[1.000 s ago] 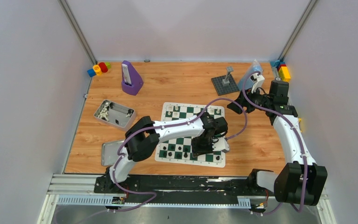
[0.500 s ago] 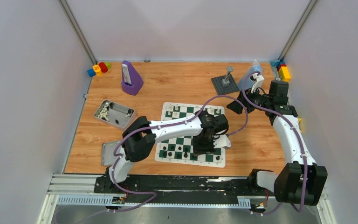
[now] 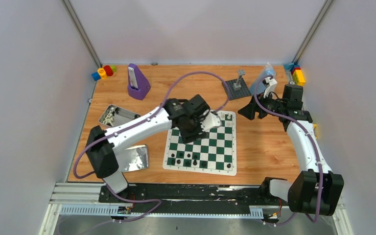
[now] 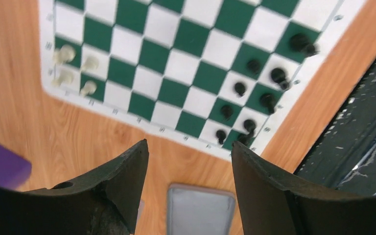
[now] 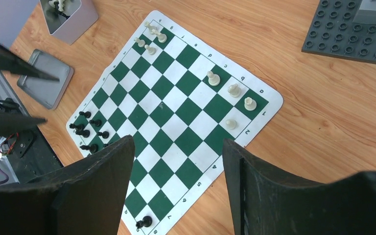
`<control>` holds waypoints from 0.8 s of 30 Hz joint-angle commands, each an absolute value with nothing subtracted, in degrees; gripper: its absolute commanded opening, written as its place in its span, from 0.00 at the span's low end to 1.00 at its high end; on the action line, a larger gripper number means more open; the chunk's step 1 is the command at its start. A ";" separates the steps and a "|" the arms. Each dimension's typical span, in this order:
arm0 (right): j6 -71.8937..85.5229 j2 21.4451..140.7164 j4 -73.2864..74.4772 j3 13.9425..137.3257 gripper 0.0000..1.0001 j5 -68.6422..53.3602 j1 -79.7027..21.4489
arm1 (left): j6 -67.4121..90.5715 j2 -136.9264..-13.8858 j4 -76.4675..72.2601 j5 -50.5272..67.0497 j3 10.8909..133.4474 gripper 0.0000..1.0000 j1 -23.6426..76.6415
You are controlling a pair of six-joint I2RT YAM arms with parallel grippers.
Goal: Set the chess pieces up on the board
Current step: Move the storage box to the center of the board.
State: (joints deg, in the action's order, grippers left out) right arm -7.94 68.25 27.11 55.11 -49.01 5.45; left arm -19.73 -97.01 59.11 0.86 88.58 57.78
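Note:
The green-and-white board [image 3: 203, 147] lies mid-table. Several black chess pieces [image 3: 186, 159] stand along its near edge, and one more stands at the near right corner [image 3: 230, 166]. White pieces [image 5: 233, 89] stand at the far edge, with another cluster [image 5: 152, 36] at the far left corner. My left gripper [image 3: 194, 128] hovers over the board's far left part, open and empty; its wrist view [image 4: 188, 147] shows the black pieces [image 4: 254, 93] and white pieces [image 4: 73, 68] below. My right gripper [image 3: 242, 111] is open and empty off the board's far right corner, and its wrist view [image 5: 177, 142] looks down on the board [image 5: 176, 117].
An open tin [image 3: 122, 120] holding more pieces [image 3: 109, 116] sits left of the board. Its lid [image 3: 134, 159] lies near the front left. A purple object [image 3: 138, 82], a grey baseplate with a post [image 3: 236, 88], coloured blocks [image 3: 104, 72] and a plastic bag [image 3: 266, 76] stand along the back.
My left arm swung from the board's near right part up to its far left part, uncovering the tin lid. The right arm stayed almost still.

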 commanded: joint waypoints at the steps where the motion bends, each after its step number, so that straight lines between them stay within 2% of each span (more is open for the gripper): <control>1: -9.71 67.40 25.14 54.67 0.67 -51.71 5.49 | -18.92 -90.44 59.04 -0.57 84.64 0.71 46.93; 7: -9.66 67.68 25.18 54.91 0.67 -51.53 4.67 | -16.63 -80.46 57.84 3.20 79.10 0.72 24.72; 12: -9.84 67.41 25.25 54.87 0.67 -51.27 4.14 | -16.80 -81.28 57.10 6.06 77.20 0.74 8.25; 24: -10.46 67.27 25.62 54.52 0.67 -51.16 4.04 | -18.36 -96.11 51.45 7.47 74.05 0.73 4.19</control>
